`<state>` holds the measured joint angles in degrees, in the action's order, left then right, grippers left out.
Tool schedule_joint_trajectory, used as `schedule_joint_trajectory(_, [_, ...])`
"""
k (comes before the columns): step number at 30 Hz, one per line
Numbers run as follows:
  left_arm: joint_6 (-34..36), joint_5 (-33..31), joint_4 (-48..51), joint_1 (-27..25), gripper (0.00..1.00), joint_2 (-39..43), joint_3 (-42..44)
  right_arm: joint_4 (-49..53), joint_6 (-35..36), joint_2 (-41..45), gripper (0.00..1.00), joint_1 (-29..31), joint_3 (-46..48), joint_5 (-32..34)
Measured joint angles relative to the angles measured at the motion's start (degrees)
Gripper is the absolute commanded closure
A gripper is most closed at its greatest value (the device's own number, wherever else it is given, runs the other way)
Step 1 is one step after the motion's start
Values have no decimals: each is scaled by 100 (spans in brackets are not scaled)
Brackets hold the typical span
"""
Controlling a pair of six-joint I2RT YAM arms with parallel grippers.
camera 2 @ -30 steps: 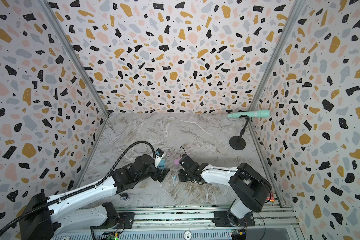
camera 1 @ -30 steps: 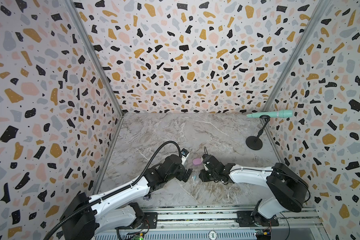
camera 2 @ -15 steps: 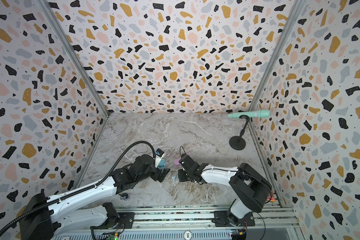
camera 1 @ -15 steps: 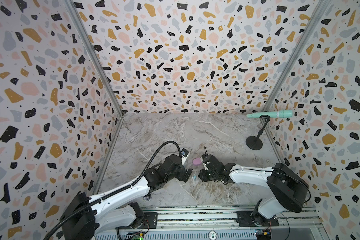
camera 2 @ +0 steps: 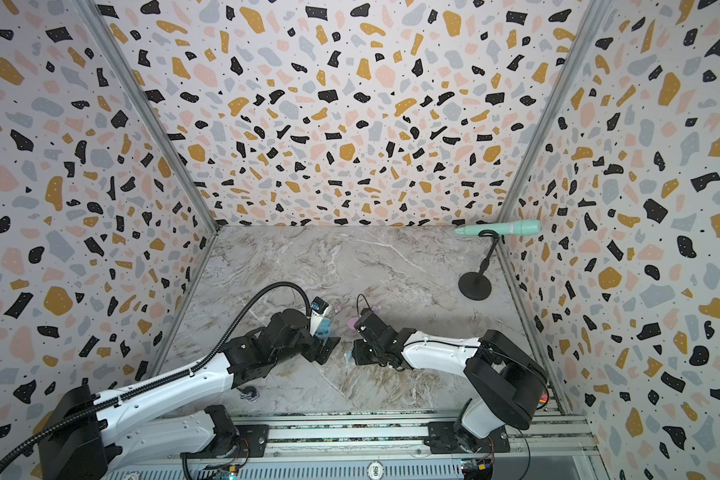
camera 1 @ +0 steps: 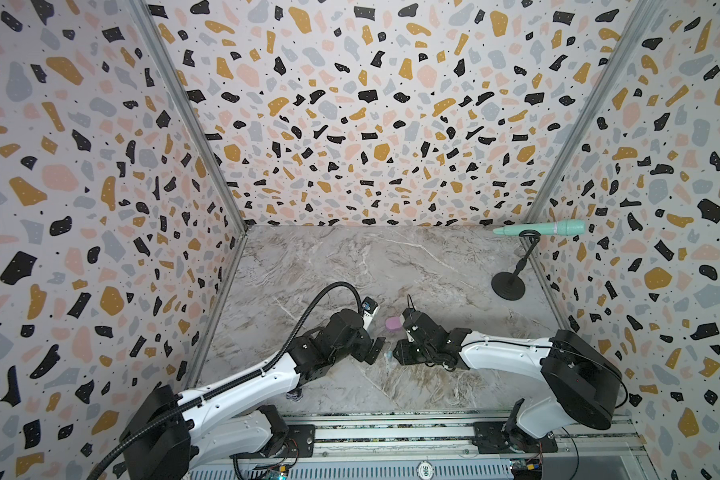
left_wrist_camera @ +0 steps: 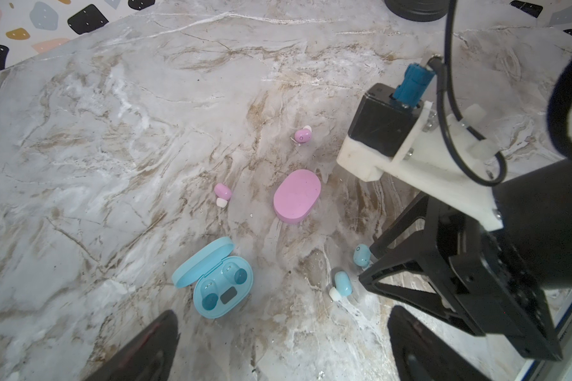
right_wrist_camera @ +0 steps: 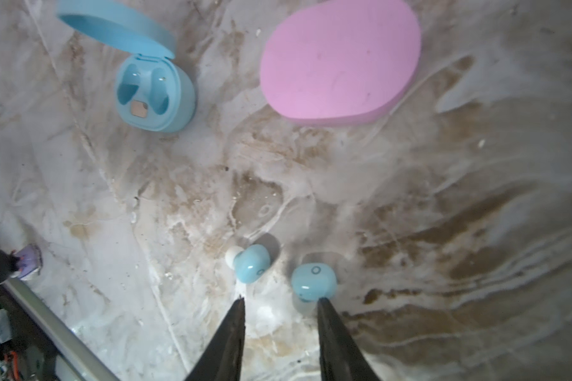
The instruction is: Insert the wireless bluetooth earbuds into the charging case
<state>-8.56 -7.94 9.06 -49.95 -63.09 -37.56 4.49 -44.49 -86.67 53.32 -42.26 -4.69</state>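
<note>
**Both top views.** Showing both arms reaching low over the marble floor [camera 1: 391, 266] and meeting near its front middle. Holding the left gripper [camera 1: 376, 348] spread wide, facing the right gripper [camera 1: 400, 353] across a narrow gap. Locating the closed pink case [camera 1: 393, 323] just beyond the right gripper. Locating the blue charging case [camera 2: 323, 328] in a top view, partly hidden beside the left wrist. Showing a mint-green microphone [camera 1: 541, 228] on a black stand [camera 1: 508, 286], well apart at the far right corner.

**Left wrist view.** Looking down between the two widely parted left fingers [left_wrist_camera: 146, 349], gripping nothing. Showing the blue charging case lying with its lid hinged open and both sockets empty, and the pink case lying shut near it. Locating all four wireless bluetooth earbuds [left_wrist_camera: 303, 134] loose on the marble, none seated in a case. Placing the two pink earbuds [left_wrist_camera: 223, 193] near the pink case, on different sides of it. Placing the two blue earbuds [left_wrist_camera: 342, 285] close together at the right gripper's fingertips.

**Right wrist view.** Looking along the right fingers [right_wrist_camera: 232, 336], standing partly apart over bare marble, clamping nothing. Showing one fingertip meeting the edge of one blue earbud, leaving actual contact undetermined. Showing the other blue earbud, white-tipped, just ahead of the other fingertip. Showing the open blue charging case and the shut pink case farther ahead, side by side and apart.
</note>
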Motion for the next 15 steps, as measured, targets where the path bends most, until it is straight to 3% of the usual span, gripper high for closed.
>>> schedule_joint_trajectory(15, [0,2,-2,0,0,0,0,-378,-179,-107,60,120,-107,-269])
